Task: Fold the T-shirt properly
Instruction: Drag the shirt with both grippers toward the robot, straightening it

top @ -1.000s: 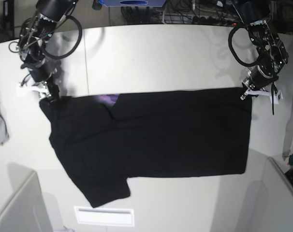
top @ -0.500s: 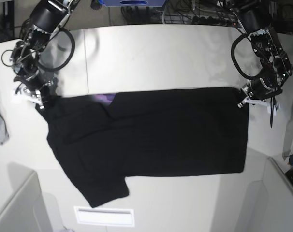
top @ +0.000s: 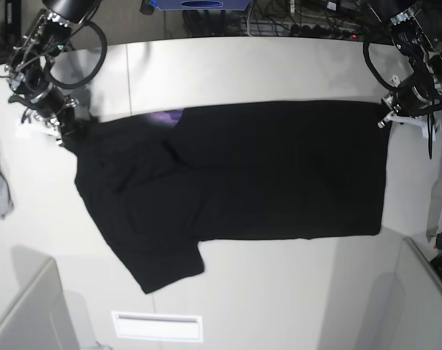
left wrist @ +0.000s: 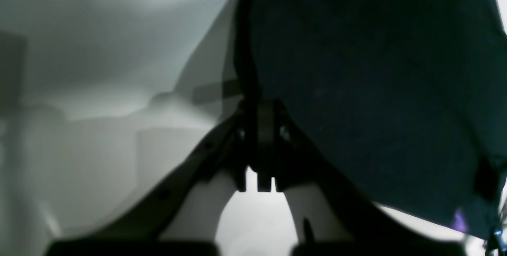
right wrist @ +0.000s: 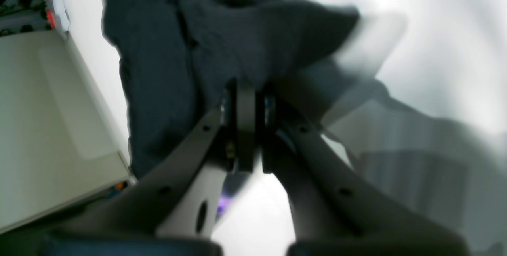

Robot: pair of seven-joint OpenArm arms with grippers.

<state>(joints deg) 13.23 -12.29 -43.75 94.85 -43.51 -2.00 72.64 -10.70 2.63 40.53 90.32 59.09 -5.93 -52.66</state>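
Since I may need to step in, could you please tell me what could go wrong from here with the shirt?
The left gripper and right gripper pinch the black T-shirt only near its edge, so a corner could slip out. The cloth bunched beside the right gripper might set as a crease in the fold.

Matt black cloth T-shirt [top: 265, 175]
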